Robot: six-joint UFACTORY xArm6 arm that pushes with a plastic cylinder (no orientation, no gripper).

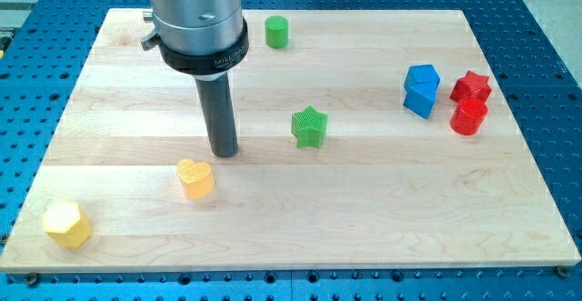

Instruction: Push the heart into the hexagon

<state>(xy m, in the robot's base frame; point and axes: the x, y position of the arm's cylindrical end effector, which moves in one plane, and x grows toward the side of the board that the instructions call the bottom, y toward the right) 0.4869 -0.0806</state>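
Observation:
A yellow heart block (195, 177) lies on the wooden board (364, 210) at the lower left of the middle. A yellow hexagon block (67, 224) sits near the board's bottom left corner, well to the left of and below the heart. My tip (224, 152) rests on the board just above and to the right of the heart, a small gap away from it. The rod rises to the silver arm body at the view's top.
A green star (309, 126) lies right of my tip. A green cylinder (276, 31) sits near the top edge. At the right are a blue block (421, 90), a red star-like block (470, 86) and a red cylinder (468, 117).

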